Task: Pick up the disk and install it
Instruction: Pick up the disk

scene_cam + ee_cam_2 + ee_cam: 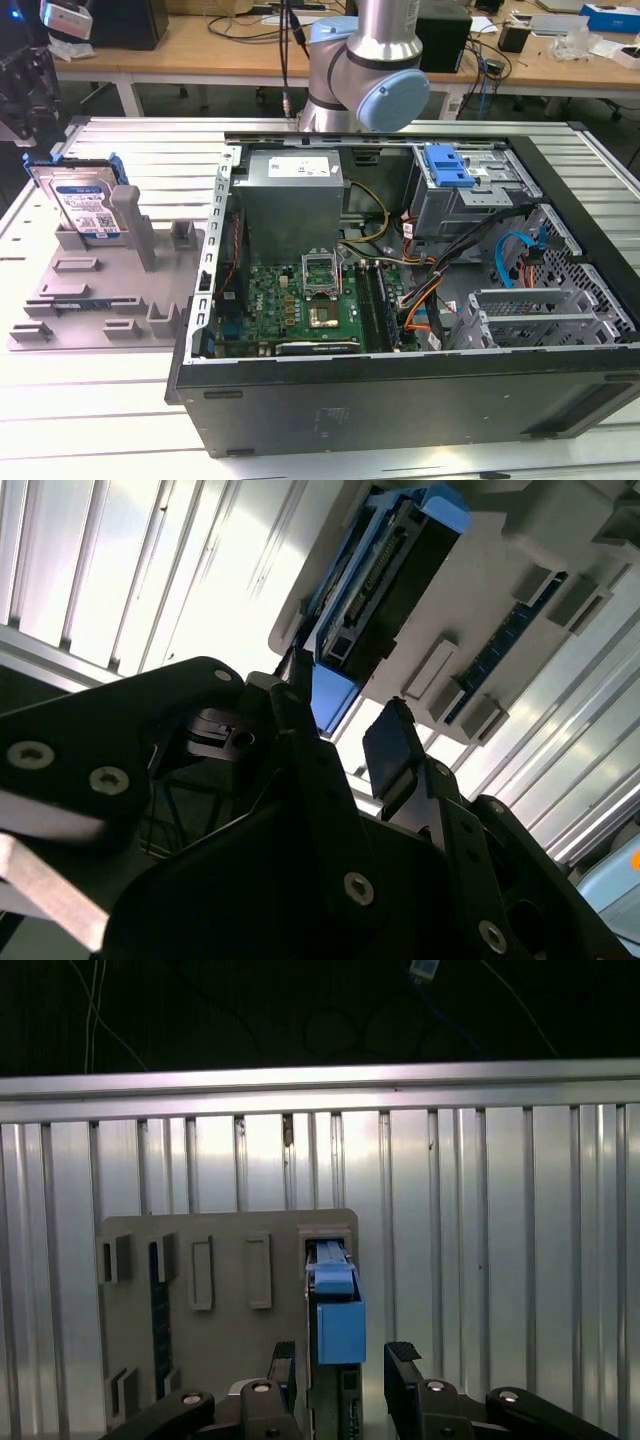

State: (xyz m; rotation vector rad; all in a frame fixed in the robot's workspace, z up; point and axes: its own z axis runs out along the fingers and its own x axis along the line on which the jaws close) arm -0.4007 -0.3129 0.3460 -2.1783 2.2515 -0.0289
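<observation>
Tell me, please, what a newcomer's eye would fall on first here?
The open computer case fills the exterior view's middle and right. At the exterior view's left the disk stands on edge in a grey holder. In the first wrist view the open gripper hovers at its blue-framed end.

Beside the black case (400,400), the disk (82,200) was silver-grey with a white-and-blue label, clipped in a blue frame (122,205). Its holder (120,290) was plain grey. Inside the case were a green board (300,305), a grey power supply (290,190), a blue latch (447,165) and orange, yellow and black wires (420,298). Under the case, the table (150,150) was pale silver with ribbed stripes. The gripper (343,1365) was black.
</observation>
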